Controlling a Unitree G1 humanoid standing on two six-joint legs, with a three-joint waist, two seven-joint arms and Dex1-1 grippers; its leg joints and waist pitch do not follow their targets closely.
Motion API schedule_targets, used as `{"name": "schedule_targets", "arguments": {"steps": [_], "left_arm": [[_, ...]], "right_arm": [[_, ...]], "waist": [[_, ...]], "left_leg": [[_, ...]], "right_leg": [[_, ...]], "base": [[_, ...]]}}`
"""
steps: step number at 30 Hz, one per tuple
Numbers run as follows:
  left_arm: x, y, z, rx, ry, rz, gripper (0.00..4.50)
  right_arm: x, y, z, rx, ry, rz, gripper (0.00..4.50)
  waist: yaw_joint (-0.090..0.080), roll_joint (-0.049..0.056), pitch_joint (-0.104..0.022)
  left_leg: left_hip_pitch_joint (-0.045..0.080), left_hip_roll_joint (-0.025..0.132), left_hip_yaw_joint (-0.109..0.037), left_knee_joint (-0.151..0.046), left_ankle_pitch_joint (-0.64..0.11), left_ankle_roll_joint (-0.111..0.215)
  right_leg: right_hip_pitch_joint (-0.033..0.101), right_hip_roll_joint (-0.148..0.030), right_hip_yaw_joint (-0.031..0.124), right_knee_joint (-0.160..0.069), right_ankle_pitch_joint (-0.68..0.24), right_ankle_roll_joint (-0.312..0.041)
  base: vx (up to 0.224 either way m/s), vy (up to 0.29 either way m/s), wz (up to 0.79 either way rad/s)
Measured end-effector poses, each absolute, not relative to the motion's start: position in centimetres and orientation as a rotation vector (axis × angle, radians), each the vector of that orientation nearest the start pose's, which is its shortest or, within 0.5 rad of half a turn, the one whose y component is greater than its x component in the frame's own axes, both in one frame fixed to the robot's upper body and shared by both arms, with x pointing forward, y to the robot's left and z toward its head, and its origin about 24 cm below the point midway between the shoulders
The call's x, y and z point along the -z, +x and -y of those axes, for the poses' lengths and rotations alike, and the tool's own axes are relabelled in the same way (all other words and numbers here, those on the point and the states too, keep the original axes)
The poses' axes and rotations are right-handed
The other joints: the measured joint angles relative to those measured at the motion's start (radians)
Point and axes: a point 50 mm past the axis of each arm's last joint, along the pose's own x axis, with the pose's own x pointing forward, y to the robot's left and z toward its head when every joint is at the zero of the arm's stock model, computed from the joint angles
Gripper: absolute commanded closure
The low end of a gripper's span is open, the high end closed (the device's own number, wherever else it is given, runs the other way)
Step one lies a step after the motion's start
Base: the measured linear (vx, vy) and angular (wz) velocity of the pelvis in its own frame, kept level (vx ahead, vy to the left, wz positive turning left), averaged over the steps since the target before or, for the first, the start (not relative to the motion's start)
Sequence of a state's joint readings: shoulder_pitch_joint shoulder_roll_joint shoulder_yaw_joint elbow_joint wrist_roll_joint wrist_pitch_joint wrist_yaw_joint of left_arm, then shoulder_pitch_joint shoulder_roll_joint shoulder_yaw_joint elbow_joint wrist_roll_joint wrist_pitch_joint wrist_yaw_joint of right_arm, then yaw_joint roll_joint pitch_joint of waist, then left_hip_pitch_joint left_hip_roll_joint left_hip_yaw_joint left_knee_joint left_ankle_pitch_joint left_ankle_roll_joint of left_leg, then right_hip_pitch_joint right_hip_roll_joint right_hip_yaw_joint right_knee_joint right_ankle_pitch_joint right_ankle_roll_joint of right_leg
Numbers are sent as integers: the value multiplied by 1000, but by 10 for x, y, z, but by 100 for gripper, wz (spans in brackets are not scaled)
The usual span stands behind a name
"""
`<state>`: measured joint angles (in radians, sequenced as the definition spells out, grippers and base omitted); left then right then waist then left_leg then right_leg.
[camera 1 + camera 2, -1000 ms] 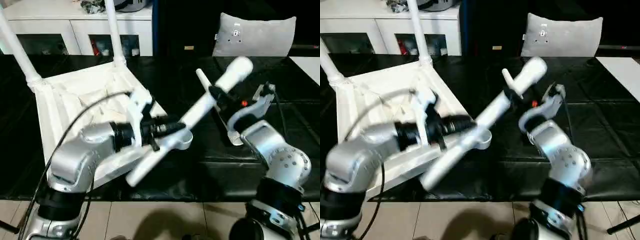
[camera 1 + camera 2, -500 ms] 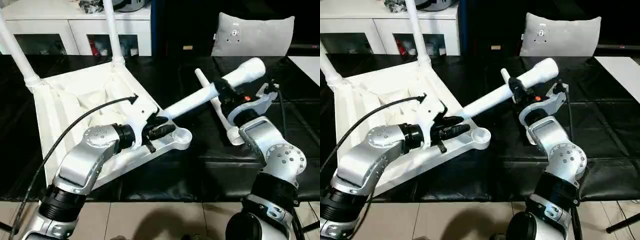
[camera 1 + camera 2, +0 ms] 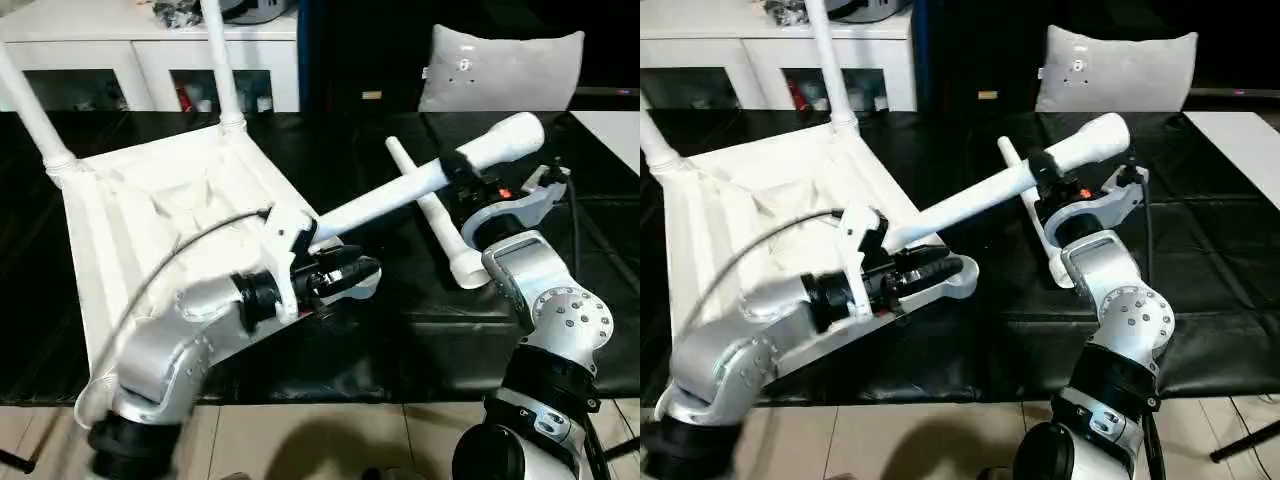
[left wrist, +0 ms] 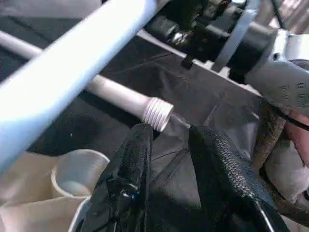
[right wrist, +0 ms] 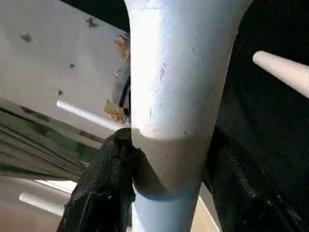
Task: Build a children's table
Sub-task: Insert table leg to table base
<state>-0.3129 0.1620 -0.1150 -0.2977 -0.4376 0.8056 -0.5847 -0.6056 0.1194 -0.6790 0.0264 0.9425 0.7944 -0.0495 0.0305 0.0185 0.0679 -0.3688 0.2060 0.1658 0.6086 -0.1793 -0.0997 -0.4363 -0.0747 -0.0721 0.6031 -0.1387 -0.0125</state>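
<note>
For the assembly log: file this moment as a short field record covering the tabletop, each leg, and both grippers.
tabletop: table top lies underside up on the black mat
fitted legs: two legs stand in the far corner sockets
held leg: third leg slants across the near corner, thick end high
right gripper: right gripper shut on the third leg
left gripper: left gripper open, beside the near corner socket
loose leg: fourth leg lies on the mat, threaded end visible
</note>
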Motion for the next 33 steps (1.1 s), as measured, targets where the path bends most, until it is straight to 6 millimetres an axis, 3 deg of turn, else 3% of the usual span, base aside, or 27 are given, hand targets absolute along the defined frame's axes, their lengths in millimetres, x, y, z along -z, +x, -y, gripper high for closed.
{"name": "schedule_targets", "arguments": {"steps": [8, 20, 26, 28, 29, 32, 33], "left_arm": [[-116, 279, -83, 820, -336, -217, 271], [-145, 307, -90, 680, -639, -22, 271], [-132, 312, -90, 611, -642, -101, 271], [-131, 312, -90, 606, -640, -117, 271], [-131, 311, -90, 618, -660, -118, 244], [-138, 302, -87, 721, -736, -95, 237], [-142, 300, -86, 765, -731, -89, 216]], "right_arm": [[-148, 331, 166, -263, 1210, -24, 266], [-149, 329, 157, -301, 1218, -39, 266], [-145, 328, 155, -289, 1221, -60, 266], [-144, 328, 155, -282, 1220, -61, 266], [-145, 328, 156, -277, 1217, -54, 266], [-146, 328, 158, -267, 1216, -38, 266], [-146, 328, 158, -265, 1217, -34, 266]], "waist": [[0, -1, -1], [6, -1, -1], [6, -1, -1], [7, -1, -1], [7, -1, -1], [7, -1, -1], [7, -1, -1]], "left_leg": [[-6, 0, 0, 0, -1, 3], [-15, -1, 0, -2, -5, 9], [-15, -1, 0, -2, -4, 9], [-15, -1, 0, -1, -4, 9], [-15, -1, 0, -1, -4, 9], [-15, -1, 0, -1, -4, 9], [-15, -1, 0, -1, -4, 9]], "right_leg": [[1, 0, 0, -19, 6, 10], [0, 0, 1, -19, 8, 10], [-1, 0, 1, -19, 8, 10], [-1, 0, 2, -19, 8, 10], [-1, 0, 2, -19, 8, 10], [-1, -1, 2, -19, 8, 10], [-1, -1, 2, -19, 8, 10]], "base": [[0, 0, 0], [0, 0, 0], [0, 0, 0], [0, 0, 0], [0, 0, 0], [0, 0, 0], [0, 0, 0]]}}
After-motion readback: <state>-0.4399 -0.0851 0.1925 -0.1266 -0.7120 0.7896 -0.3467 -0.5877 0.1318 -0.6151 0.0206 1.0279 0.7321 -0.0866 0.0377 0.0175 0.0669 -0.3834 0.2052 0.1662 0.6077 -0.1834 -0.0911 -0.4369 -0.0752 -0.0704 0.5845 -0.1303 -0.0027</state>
